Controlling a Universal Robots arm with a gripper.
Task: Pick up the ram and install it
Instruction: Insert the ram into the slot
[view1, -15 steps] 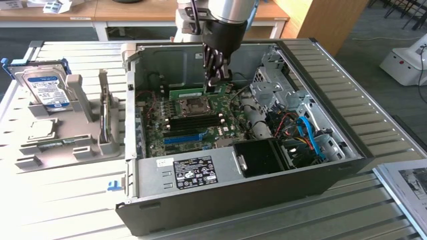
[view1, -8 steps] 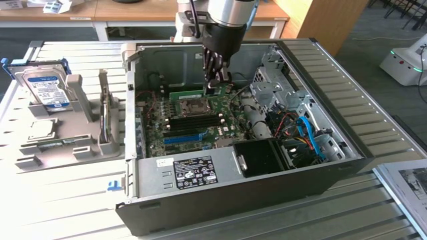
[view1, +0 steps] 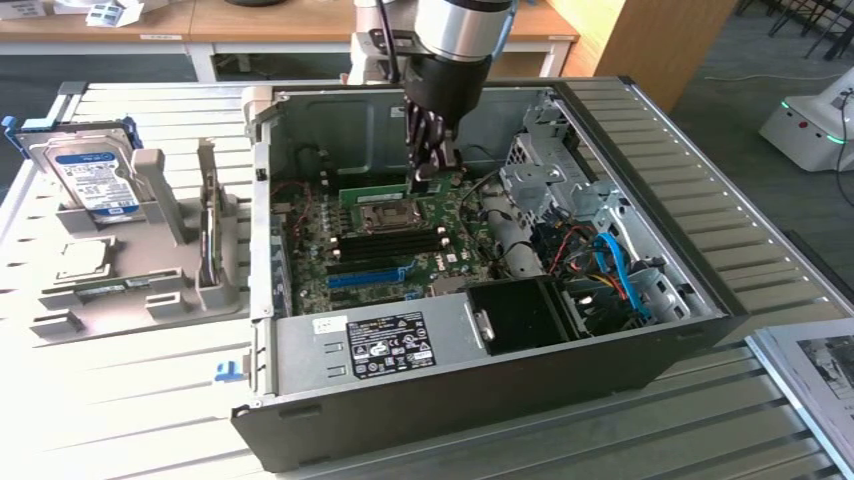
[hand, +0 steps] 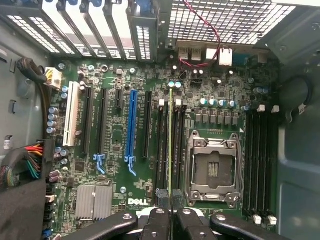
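End effector (hand: 170, 196) clamped on ram (hand: 170, 140), edge-on over motherboard (hand: 116, 165), seemingly just above memory slots (hand: 161, 150).

- The gripper (hand: 171, 197) is pinching the ram (hand: 171, 140) edge-on.
- The ram is held above the black memory slots (hand: 161, 145), just beside the empty CPU socket (hand: 214, 170).

Your computer case (view1: 667, 210) sits on the tabletop (view1: 160, 410), with the hard drive (view1: 87, 175) in its rack (view1: 154, 255) at the exterior view's left; the motherboard (hand: 150, 195) lies in the case; your hand (hand: 171, 220) hangs above it, the ram (hand: 170, 140) in its grip, over memory slots (hand: 161, 150) just beside the CPU socket (hand: 212, 167).
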